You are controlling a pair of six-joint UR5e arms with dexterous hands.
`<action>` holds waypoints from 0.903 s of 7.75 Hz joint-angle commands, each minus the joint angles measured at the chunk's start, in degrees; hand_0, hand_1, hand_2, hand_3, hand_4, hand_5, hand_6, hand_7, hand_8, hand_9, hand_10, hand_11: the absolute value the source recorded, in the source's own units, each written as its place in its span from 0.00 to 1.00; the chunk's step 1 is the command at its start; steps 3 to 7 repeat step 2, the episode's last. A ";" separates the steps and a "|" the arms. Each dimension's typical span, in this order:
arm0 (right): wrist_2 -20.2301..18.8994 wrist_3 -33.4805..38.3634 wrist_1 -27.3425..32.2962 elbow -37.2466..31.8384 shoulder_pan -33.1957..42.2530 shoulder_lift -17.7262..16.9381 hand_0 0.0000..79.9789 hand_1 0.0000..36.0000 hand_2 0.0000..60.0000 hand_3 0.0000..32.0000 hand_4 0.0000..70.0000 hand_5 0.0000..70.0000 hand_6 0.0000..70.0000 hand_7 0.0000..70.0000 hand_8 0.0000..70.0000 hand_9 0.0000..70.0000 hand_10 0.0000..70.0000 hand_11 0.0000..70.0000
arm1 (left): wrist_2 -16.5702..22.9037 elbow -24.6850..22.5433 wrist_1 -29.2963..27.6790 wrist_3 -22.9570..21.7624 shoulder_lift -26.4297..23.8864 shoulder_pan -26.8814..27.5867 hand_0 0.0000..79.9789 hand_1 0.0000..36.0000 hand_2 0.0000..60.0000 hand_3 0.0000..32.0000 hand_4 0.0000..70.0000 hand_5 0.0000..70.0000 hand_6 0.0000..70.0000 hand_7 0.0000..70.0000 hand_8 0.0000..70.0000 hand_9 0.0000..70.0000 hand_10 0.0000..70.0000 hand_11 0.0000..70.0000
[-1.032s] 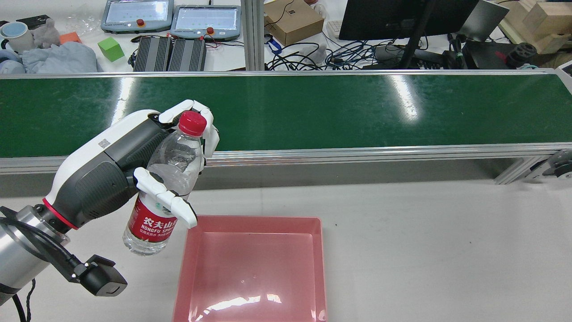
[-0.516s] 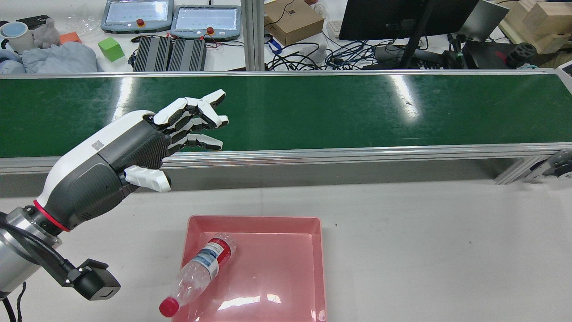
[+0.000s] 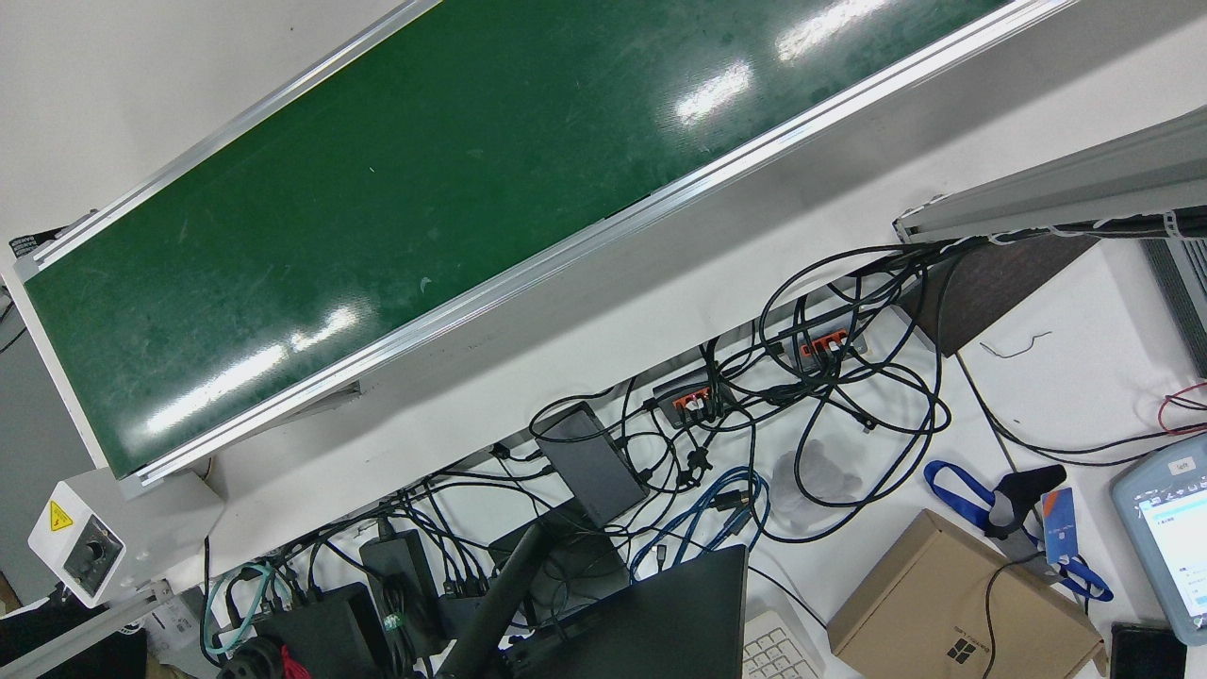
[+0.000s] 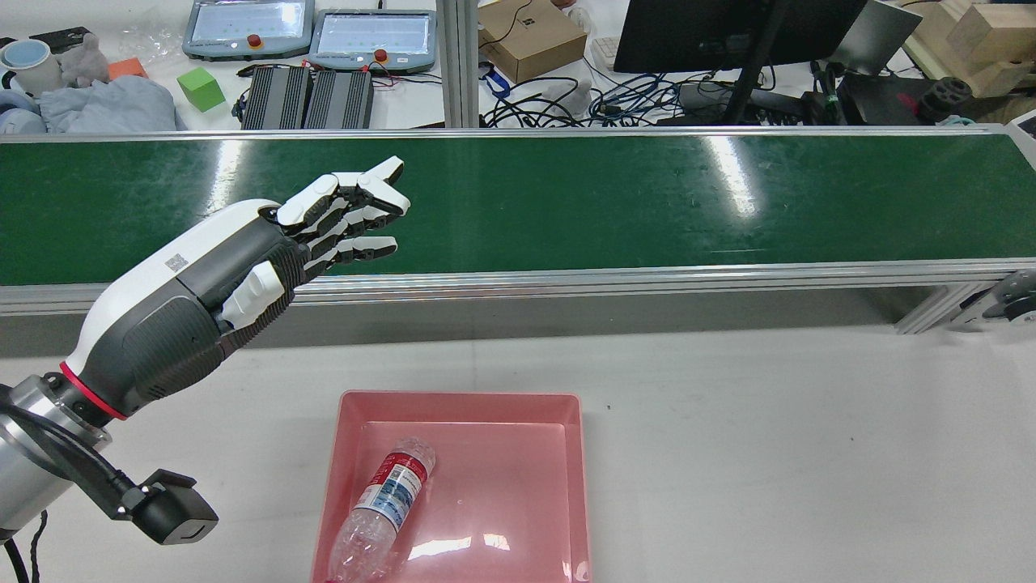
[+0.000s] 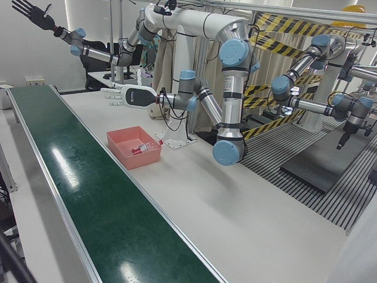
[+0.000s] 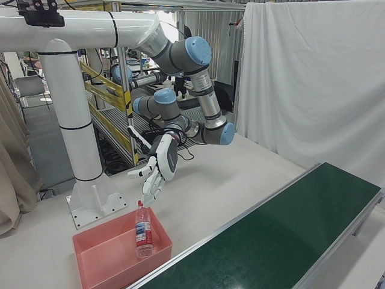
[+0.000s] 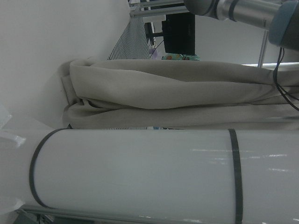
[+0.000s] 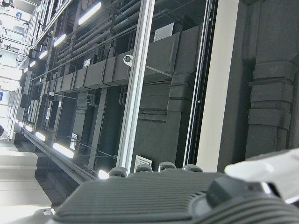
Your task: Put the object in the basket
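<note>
Since the frame a second ago, the bottle has left the left hand and dropped into the basket, and in the last half second it has slid further in, its cap end now at the basket's near edge; the hand's thumb has folded in against the palm.

Front view: only the green conveyor belt [image 3: 453, 189] and a tangle of cables [image 3: 754, 424] beyond it show, with no arm, basket or bottle.

Rear view: the left hand [image 4: 235, 283] hangs above the tabletop [image 4: 769, 453], at the belt's near rail, its fingers [image 4: 356, 219] stretched out straight and slightly apart, holding nothing. The pink basket [image 4: 576, 486] sits on the tabletop below and to the right of the hand. The bottle [image 4: 384, 506] lies on its side inside the basket, along its left wall, base toward the belt and neck toward the camera; the cap is cut off by the view's lower edge.

Left-front view: the basket [image 5: 118, 137] stands just beside the belt with the bottle [image 5: 143, 148] in it, and the left hand [image 5: 126, 95] is held above the tabletop with flat fingers.

Right-front view: the left hand [image 6: 157, 168] is held level beside the basket [image 6: 96, 259]; the bottle [image 6: 142, 232] looks upright here, leaning at the basket's far wall.

Left hand view: a white arm tube [image 7: 140, 175] and beige curtain.

Right hand view: the right hand [image 8: 187, 196] fills the bottom edge under ceiling fittings; whether its fingers are spread or closed I cannot tell.
</note>
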 commanded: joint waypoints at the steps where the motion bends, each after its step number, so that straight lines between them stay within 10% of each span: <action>1: 0.00 0.00 0.00 -0.01 0.00 0.00 0.00 0.00 0.00 0.00 0.00 0.00 0.00 0.00 0.00 0.00 0.00 0.00 | 0.00 -0.44 0.00 -0.06 -0.05 -0.07 0.09 0.00 0.00 0.31 0.09 0.63 0.09 0.06 0.19 0.16 0.18 0.24; 7: 0.00 0.00 0.00 0.08 0.09 0.00 0.00 0.00 0.00 0.00 0.00 0.00 0.00 0.00 0.00 0.00 0.00 0.00 | -0.09 -0.44 0.00 -0.06 -0.05 0.02 0.10 0.00 0.00 0.31 0.09 0.63 0.09 0.06 0.19 0.15 0.17 0.23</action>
